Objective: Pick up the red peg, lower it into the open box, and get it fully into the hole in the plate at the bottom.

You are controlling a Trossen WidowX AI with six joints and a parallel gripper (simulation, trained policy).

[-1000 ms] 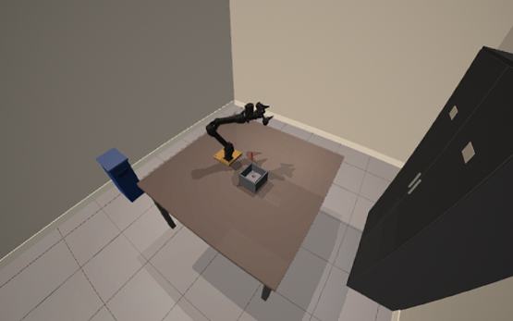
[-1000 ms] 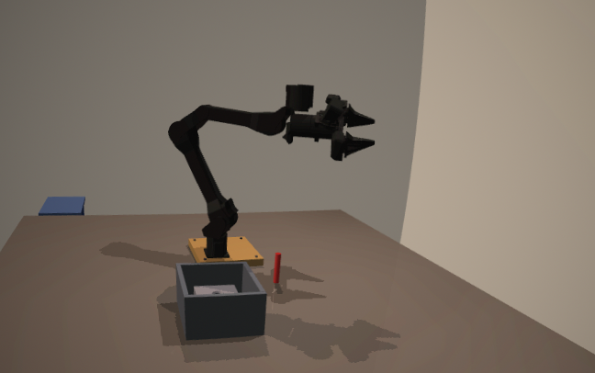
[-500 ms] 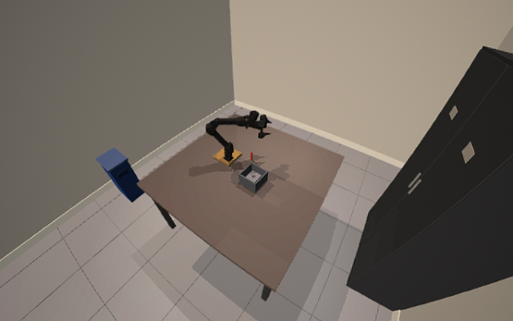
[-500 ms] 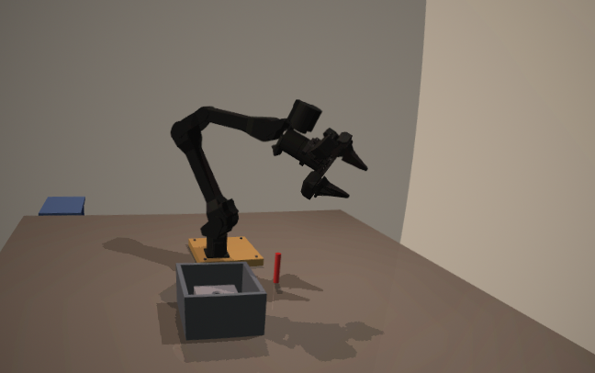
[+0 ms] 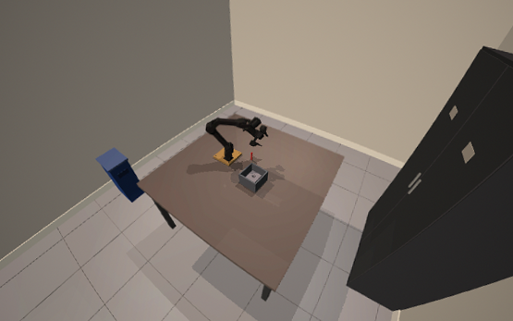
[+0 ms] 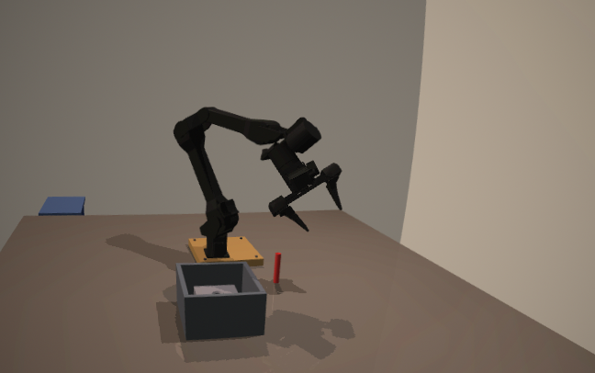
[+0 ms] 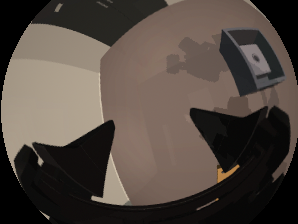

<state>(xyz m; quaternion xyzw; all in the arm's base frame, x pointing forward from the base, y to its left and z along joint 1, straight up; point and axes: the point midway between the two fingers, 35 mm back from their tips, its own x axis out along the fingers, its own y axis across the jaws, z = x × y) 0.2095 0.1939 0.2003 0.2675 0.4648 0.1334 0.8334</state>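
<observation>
Jaws: mine are spread wide, nothing pinched between them.
Arm: the black arm climbs from its foot toward eleven o'clock in the exterior view, bends at the elbow, then reaches out just past three.
Hand pose: tilted, raised above the table; my fingers slant down toward about five o'clock in the exterior view.
Red peg: the red peg stands upright on the table, outside the box. From my fingertips it lies toward seven o'clock in the top view, well apart from me.
Box: the open grey box sits near the peg, at the peg's six o'clock in the top view; two o'clock in my wrist view.
Plate: the pale plate lies inside at the bottom, its hole visible.
Base: the orange base board bears the arm, at the peg's nine o'clock in the top view; a sliver shows at four o'clock in my wrist view.
</observation>
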